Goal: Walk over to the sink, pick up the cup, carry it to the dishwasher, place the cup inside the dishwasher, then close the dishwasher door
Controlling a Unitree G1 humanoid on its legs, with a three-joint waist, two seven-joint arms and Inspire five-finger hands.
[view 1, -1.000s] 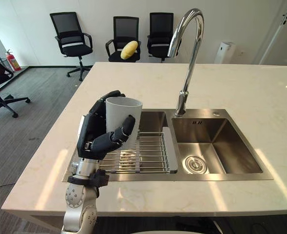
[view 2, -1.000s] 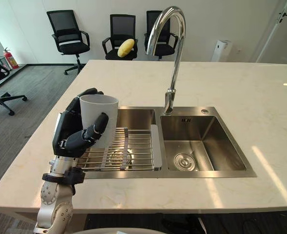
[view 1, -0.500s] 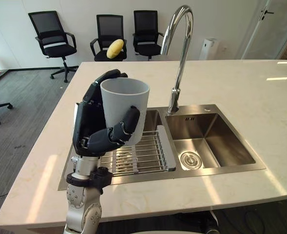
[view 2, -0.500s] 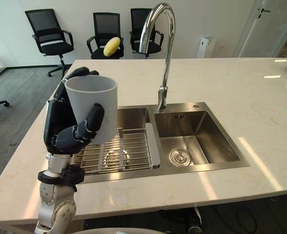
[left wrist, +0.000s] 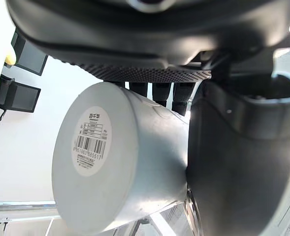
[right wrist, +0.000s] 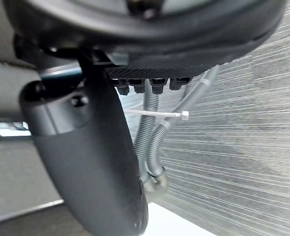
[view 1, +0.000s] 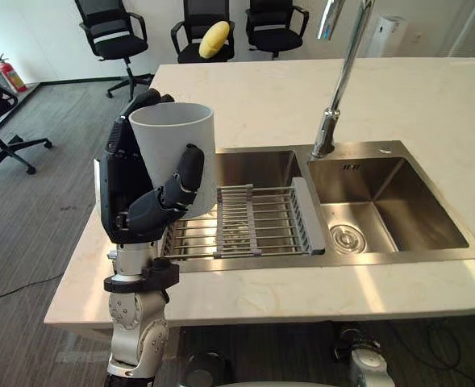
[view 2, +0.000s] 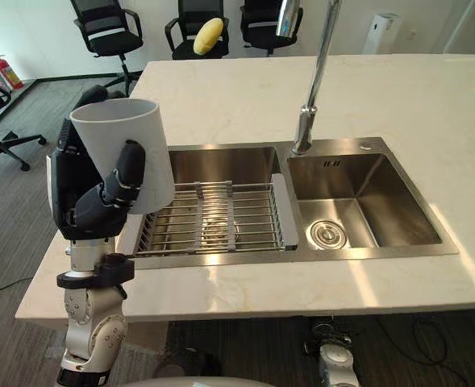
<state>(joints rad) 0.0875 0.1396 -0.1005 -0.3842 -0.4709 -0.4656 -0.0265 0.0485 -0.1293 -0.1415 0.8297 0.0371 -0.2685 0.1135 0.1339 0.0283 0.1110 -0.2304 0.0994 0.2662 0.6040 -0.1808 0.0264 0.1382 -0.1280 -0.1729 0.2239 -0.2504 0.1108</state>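
The faucet [view 1: 339,81] is cut off at 12 o'clock; its arch was shown whole before the view shifted. The cup [view 1: 172,145] is still gripped upright by the left hand [view 1: 122,193], at 9 o'clock from the sink [view 1: 398,258]. The right hand is open and empty.

The room is bright in the 2 eye views, with soft light. Pale patches of glare lie on the white counter [view 2: 221,284] near its front edge. The steel sink [view 1: 398,205] shines and the tap [view 1: 327,133] glints. The cup [view 1: 172,141] looks pale beside the very dark left hand [view 1: 128,205].
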